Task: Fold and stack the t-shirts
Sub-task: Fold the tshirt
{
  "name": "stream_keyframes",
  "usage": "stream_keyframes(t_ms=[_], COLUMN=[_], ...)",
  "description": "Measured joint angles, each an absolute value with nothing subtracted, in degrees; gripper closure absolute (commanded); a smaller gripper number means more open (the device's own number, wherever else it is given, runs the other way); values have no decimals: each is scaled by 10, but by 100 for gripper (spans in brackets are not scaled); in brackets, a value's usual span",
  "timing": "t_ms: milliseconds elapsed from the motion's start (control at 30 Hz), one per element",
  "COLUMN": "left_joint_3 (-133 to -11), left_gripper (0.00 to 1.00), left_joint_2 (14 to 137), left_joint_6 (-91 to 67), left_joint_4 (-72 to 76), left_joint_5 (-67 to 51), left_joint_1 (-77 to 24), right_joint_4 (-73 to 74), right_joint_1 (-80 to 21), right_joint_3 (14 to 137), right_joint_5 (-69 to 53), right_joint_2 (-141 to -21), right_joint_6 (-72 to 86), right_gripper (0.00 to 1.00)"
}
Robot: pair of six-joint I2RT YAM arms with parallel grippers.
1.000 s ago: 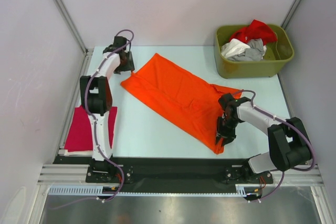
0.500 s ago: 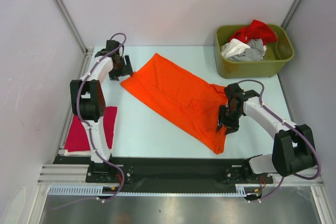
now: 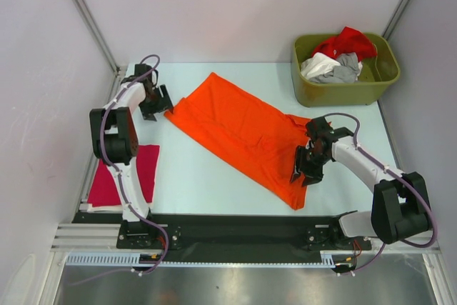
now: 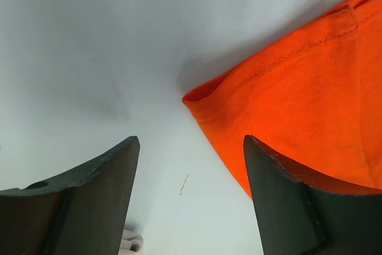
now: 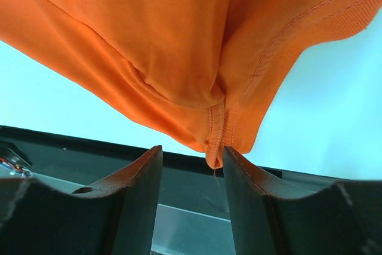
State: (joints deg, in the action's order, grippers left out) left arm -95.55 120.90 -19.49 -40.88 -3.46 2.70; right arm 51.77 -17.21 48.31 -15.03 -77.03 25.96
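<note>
From above, barely begun: magenta shirt [image 3: 118, 183] apparently folded at the near left, orange shirt [image 3: 239, 126] spread slantwise mid-table, red, white and grey shirts [image 3: 335, 58] heaped in the bin [image 3: 343, 94]. Left wrist alone: left gripper [image 4: 191, 141] gaping, empty, beside the orange corner. Right wrist alone: right gripper [image 5: 191, 150] parted at a bunched hem, apparently unclamped.

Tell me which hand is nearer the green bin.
Right. The right hand is over the orange t-shirt, in front of the bin; the left hand is beyond the t-shirt's opposite corner, far left.
</note>
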Motion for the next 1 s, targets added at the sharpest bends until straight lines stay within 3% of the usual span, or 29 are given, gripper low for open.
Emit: stream_keyframes(t_ms=[433,533,567,1000], left_joint_3=[-956,-957,-959,-961], left_gripper=[67,85,98,100], left_joint_2=[1246,1249,1251,1253], left_joint_6=[-194,-193,-191,-189], left_joint_4=[-377,-373,-372,-370], left_joint_5=[-59,-65,-67,-80], left_joint_1=[30,32,33,39], right_joint_4=[505,503,502,476], right_joint_1=[-150,-164,-171,-224], right_joint_3=[441,414,406,377], right_joint_5=[-182,-191,-193,-193], right_joint_2=[-758,-755,-755,-772], right_joint_6=[270,272,274,298], right_gripper=[45,46,46,59])
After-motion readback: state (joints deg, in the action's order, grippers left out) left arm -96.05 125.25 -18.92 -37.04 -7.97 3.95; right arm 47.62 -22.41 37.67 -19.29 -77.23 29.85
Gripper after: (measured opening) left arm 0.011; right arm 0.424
